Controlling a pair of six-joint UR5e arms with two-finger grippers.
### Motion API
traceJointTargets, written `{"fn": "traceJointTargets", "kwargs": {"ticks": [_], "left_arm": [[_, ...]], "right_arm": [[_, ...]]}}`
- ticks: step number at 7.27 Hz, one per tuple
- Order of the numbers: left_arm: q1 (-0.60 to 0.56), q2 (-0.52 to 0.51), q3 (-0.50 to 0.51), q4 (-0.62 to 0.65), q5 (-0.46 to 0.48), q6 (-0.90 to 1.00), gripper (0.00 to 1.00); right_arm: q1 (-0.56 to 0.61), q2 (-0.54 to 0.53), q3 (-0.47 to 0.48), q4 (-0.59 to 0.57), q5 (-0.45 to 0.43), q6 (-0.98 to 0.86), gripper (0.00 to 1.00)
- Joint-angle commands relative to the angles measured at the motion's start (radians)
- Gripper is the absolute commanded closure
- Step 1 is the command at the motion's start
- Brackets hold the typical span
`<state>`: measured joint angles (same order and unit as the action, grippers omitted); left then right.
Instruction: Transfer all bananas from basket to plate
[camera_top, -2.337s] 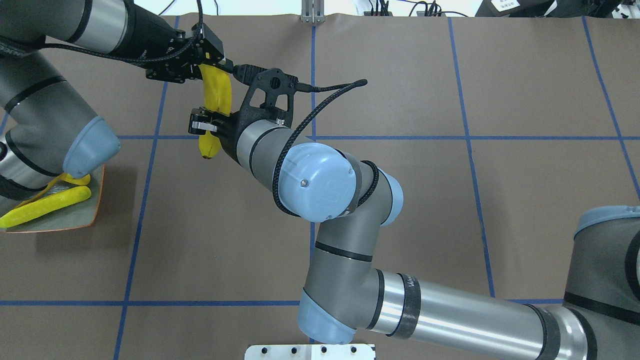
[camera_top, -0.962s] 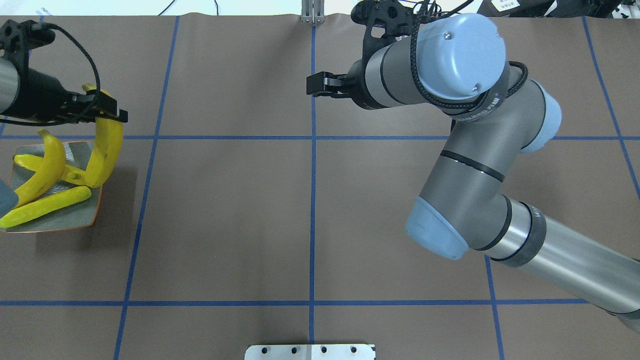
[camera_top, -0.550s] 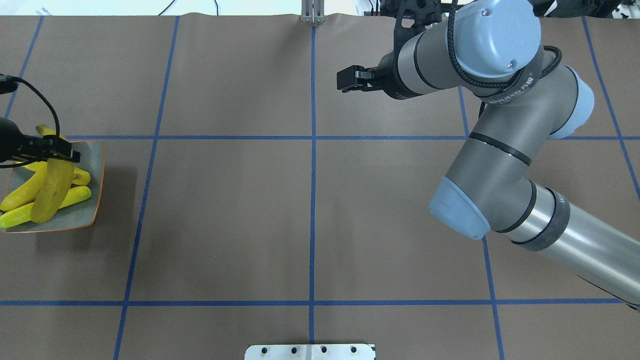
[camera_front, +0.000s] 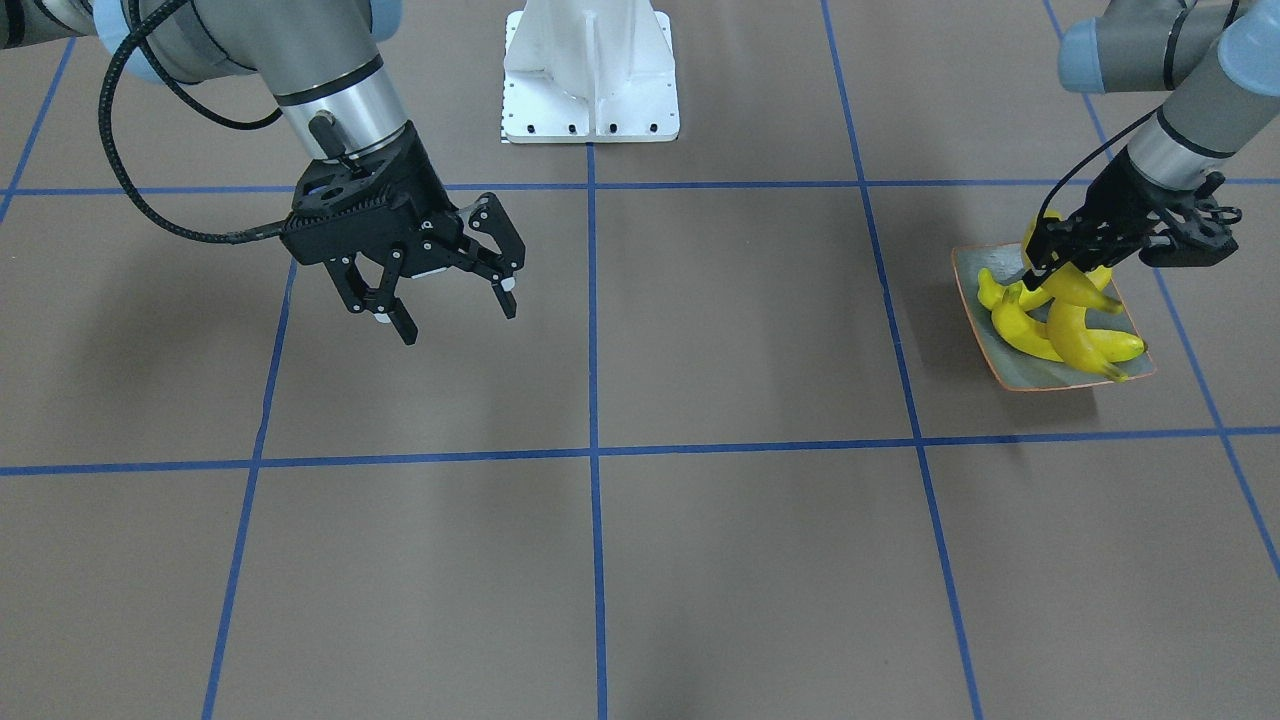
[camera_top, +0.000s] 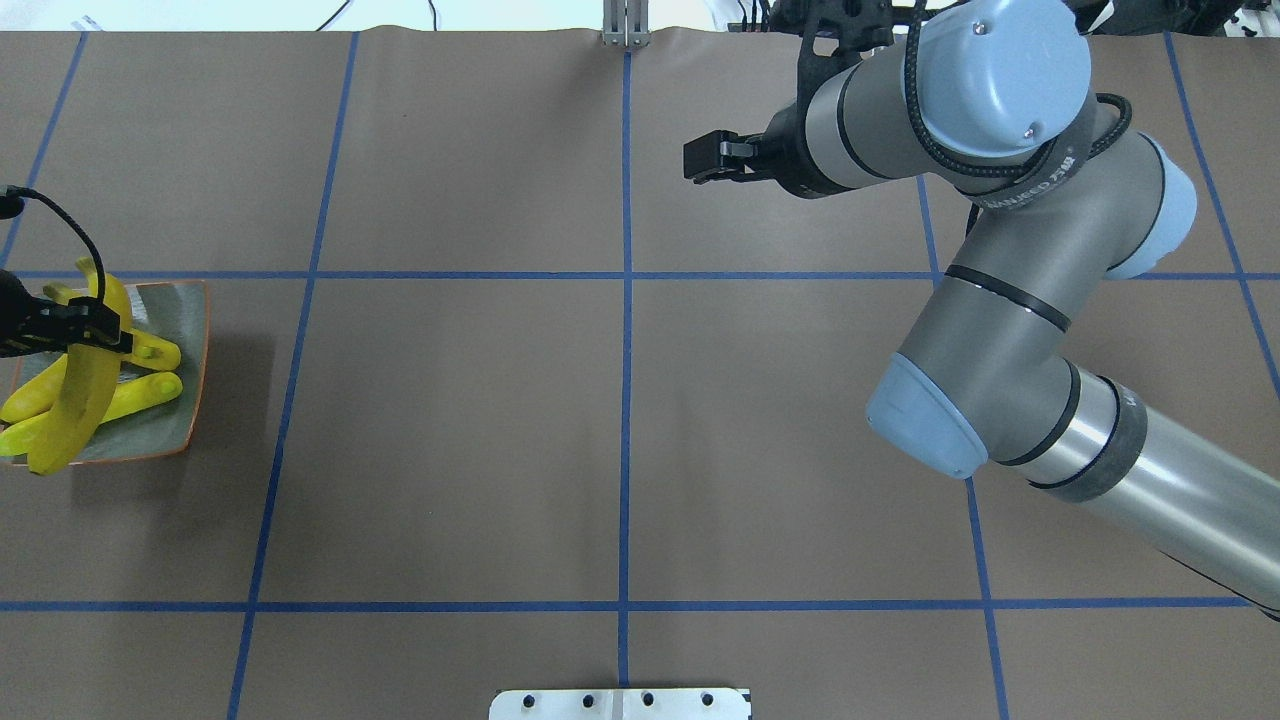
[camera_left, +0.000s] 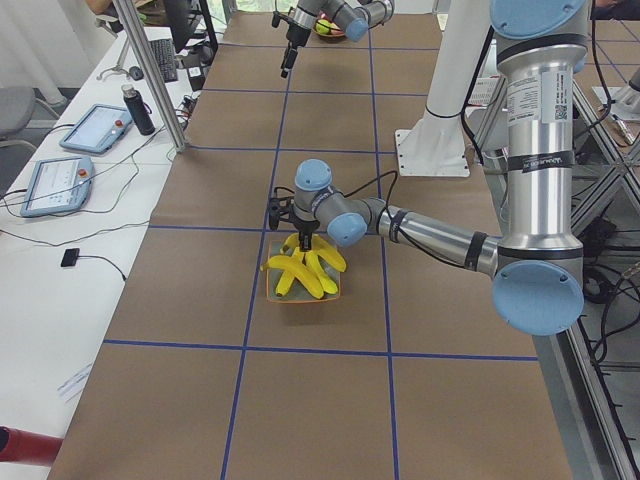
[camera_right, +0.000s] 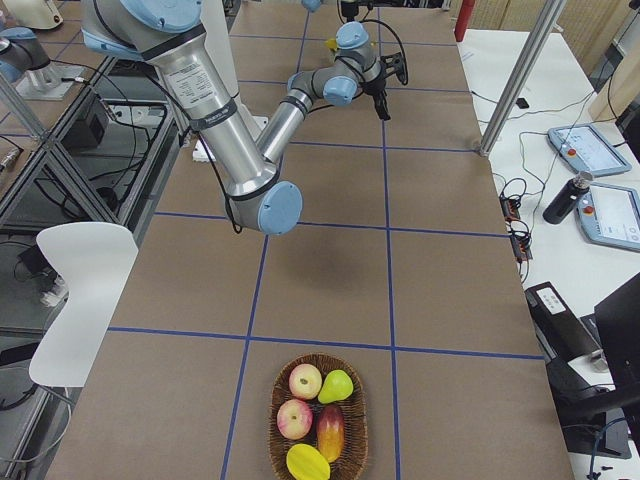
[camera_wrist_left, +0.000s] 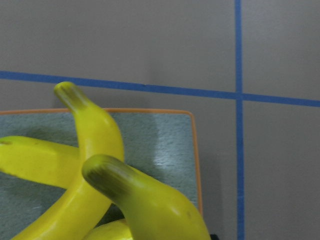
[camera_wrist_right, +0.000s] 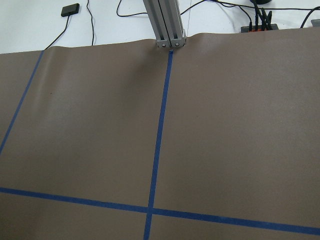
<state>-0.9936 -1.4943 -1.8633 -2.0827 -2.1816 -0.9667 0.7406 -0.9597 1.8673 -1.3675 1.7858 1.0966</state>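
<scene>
Overhead exterior view puts the small square orange-rimmed grey-green plate (camera_top: 196, 395) at the brown blue-taped table's (camera_top: 450, 430) left edge with open tabletop to its right, where the low-reaching left gripper (camera_top: 100, 328) clamps a glossy yellow plastic banana (camera_top: 70, 410), long axis slanting toward the robot-side rim over the other bananas (camera_top: 150, 390), while the bent right arm's right gripper (camera_front: 460, 322) hangs well apart, jaws spread and empty.

Brown table (camera_top: 450, 450), blue tape grid (camera_top: 624, 400)
</scene>
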Motion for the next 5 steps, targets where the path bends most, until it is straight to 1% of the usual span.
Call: {"fn": "traceJointTargets", "kwargs": {"ticks": [1,2,5], "left_arm": [[0.001,-0.026,0.024,0.001,0.000,0.000,0.66],[0.001,-0.037,0.027,0.000,0.000,0.002,0.49],[-0.003,-0.056,0.045,0.001,0.002,0.002,0.48]], "right_arm": [[-0.001,-0.008,0.001,0.005,0.000,0.000,0.00],[-0.001,-0.010,0.001,0.005,0.000,0.000,0.00],[-0.003,-0.008,-0.002,0.007,0.000,0.000,0.00]]}}
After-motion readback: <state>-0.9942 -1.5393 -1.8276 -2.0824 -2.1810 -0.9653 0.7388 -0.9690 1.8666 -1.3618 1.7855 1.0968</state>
